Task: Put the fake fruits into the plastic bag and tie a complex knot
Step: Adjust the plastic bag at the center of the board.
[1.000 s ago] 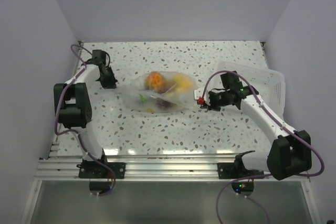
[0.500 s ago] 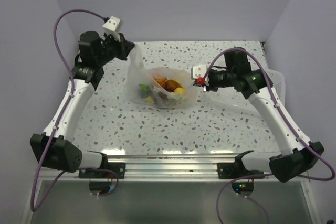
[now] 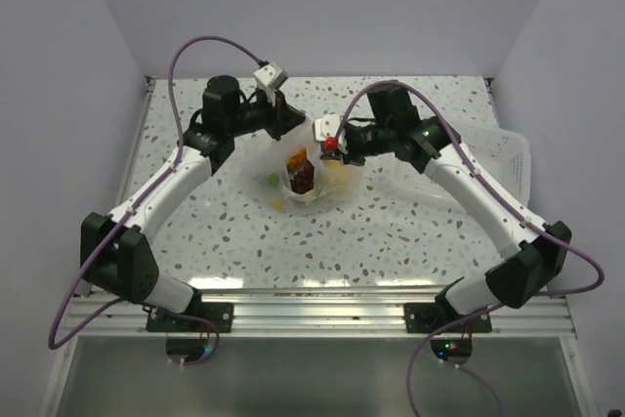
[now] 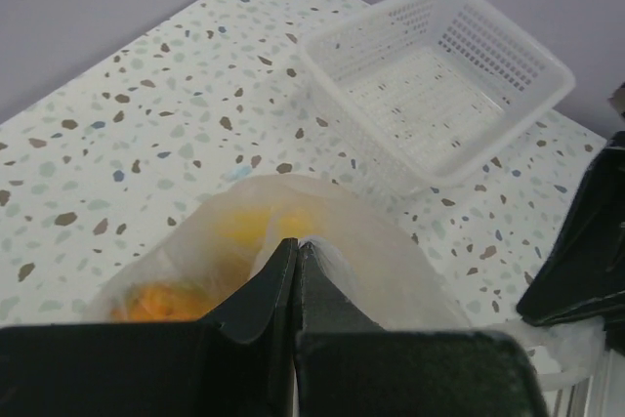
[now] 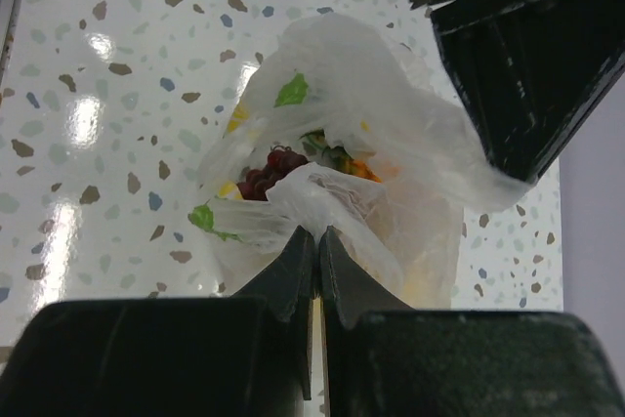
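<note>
The clear plastic bag stands gathered at mid-table with the fake fruits inside it. A dark reddish one and an orange one show through. My left gripper is shut on the bag's left top edge. An orange fruit shows through the film below it. My right gripper is shut on the bag's right top edge, just above dark red grapes and green leaves. The two grippers are close together above the bag. The knot is not in view.
A rigid white slotted tray stands at the right edge of the table, and it looks empty in the left wrist view. Walls close in the table at the back and on both sides. Purple cables loop above both arms.
Both arms have risen and swung inward, drawing the bag's two sides together. The bag has gone from lying flat and wide to standing bunched and narrow.
</note>
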Controlling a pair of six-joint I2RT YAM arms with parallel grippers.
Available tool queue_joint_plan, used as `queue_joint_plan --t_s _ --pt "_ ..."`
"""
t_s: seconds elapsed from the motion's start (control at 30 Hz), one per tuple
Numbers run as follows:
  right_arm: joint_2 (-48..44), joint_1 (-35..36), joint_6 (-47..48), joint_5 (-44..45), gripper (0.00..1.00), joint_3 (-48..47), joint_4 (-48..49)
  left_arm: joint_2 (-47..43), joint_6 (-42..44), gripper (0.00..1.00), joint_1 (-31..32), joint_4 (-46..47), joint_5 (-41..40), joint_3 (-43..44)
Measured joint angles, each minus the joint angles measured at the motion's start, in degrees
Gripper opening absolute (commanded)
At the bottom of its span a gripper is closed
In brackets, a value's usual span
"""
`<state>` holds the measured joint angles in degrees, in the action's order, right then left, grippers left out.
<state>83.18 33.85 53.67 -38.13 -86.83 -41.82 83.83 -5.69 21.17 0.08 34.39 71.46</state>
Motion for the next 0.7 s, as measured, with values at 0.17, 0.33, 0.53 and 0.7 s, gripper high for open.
queue_joint_plan --t_s 0.17,0.33,0.53,0.7 --pt "4.85 0.55 -3.39 0.20 0.00 -3.15 3.21 1.64 -4.31 0.01 1.29 3.63 3.82 -0.76" --pt "7.50 0.66 -4.59 0.83 0.00 -5.31 4.48 2.82 -6.97 0.07 1.51 6.40 6.21 -1.99" --pt "7.54 0.66 -4.85 1.20 0.00 -5.03 4.85 3.50 -6.29 0.33 1.49 5.95 5.33 -1.66" --pt "6.29 0.66 -5.09 1.20 0.00 -2.08 4.96 2.89 -4.00 0.55 0.11 3.67 4.09 -0.31"
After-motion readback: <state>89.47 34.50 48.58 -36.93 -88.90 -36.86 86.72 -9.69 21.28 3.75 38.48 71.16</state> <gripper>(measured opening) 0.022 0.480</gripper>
